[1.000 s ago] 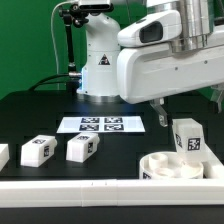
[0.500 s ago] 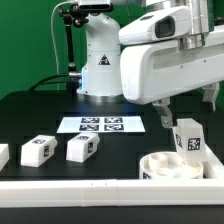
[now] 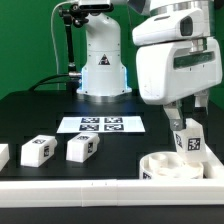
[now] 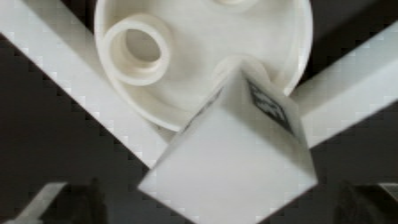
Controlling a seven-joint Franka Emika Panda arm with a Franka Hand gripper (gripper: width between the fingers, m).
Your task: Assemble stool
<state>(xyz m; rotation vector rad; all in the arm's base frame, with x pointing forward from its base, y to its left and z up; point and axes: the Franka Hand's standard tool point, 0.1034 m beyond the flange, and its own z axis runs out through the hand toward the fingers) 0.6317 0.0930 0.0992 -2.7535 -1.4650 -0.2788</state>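
Once lowered a little during the last second, hovered with the gripper (image 3: 187, 118) directly over the upright leg (image 3: 187, 140). Turned the wrist with the gripper pointing down throughout. Held the claw spread wide apart, clamped on nothing, fingers (image 3: 175, 118) flanking the leg's top; could not tell whether touching. Left the leg itself unmoved: standing on end at the seat disc (image 3: 160, 168), in or just behind its rim, at the exterior view's right. Confirmed from the wrist view: upright leg (image 4: 222, 160) centred beneath the camera, seat disc (image 4: 196, 30) beyond it, one round socket (image 4: 139, 50) showing free. Judged this the approach to a grasp, most likely to close on this leg and seat it. Counted a loose leg (image 3: 38, 150), a second loose leg (image 3: 82, 148) and a third loose leg (image 3: 3, 155) lying well apart from the disc, so judged the stool far from finished.

Looked for writing; found none legible. Noted only black-and-white square marker tags: two tags (image 3: 192, 143) on the upright leg, others on the loose legs and the marker board (image 3: 100, 124). Spotted a small dark triangular mark on the arm's base (image 3: 100, 60), too small to read.
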